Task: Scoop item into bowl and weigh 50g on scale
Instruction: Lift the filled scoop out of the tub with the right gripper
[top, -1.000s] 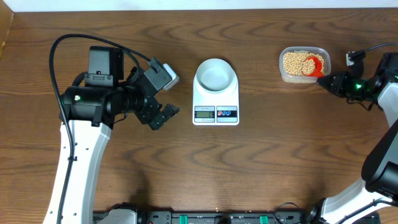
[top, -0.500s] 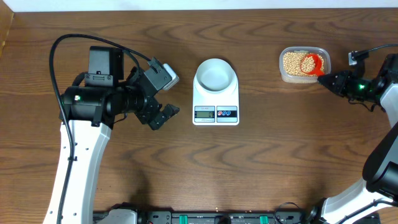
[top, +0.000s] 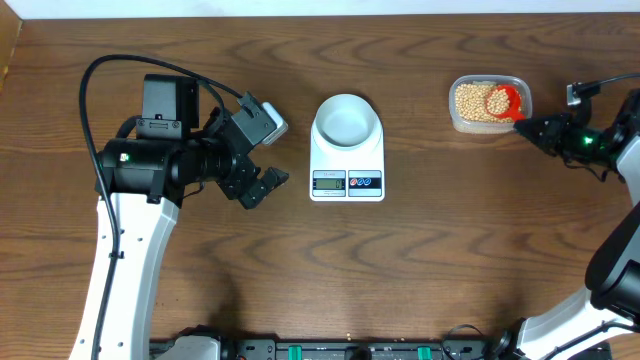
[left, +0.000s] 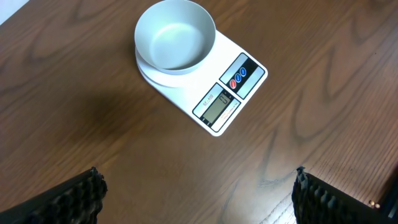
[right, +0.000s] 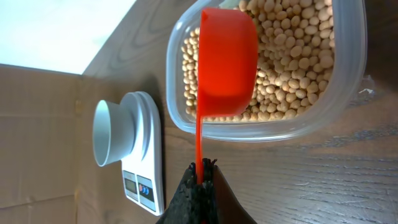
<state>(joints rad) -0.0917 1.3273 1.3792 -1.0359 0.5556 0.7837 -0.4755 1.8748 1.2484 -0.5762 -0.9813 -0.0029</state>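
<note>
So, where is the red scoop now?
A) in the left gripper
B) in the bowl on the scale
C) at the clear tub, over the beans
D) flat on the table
C: the right gripper pinches the handle of the scoop, whose cup sits over the beans in the tub.

Top-down, two wrists — all share scale (top: 347, 150).

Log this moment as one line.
right tool: shut on red scoop | scoop head: in tub, over beans | left tool: open, empty | bowl: empty, on scale
</note>
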